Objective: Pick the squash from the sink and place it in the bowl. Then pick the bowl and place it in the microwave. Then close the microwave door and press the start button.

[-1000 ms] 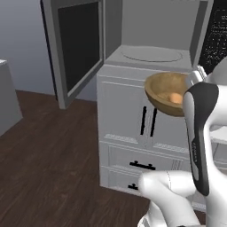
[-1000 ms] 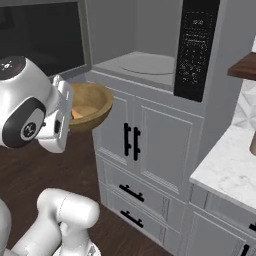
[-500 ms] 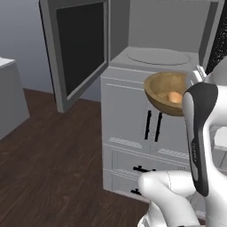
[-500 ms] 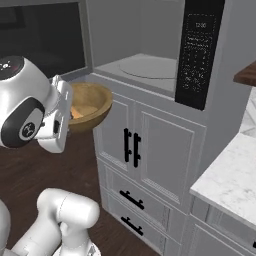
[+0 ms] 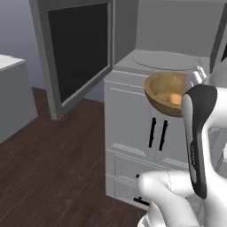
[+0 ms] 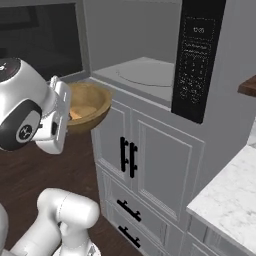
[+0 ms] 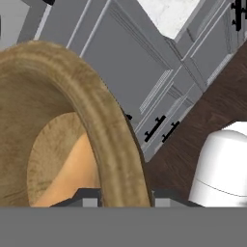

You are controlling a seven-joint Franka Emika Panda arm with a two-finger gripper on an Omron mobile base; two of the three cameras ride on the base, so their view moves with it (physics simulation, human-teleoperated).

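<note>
Hand view: pincer (image 7: 118, 195) astride bowl (image 7: 96, 120) rim; squash (image 7: 72, 169) apparently inside.

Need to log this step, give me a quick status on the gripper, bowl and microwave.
Gripper shut on bowl rim. Squash inside bowl. Microwave ahead, microwave door open, nothing in the way.

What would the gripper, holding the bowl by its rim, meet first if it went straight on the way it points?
Probably the grey cabinet front with black handles below the microwave: past the bowl rim, the hand view looks onto those panels. Depth is unclear.
</note>
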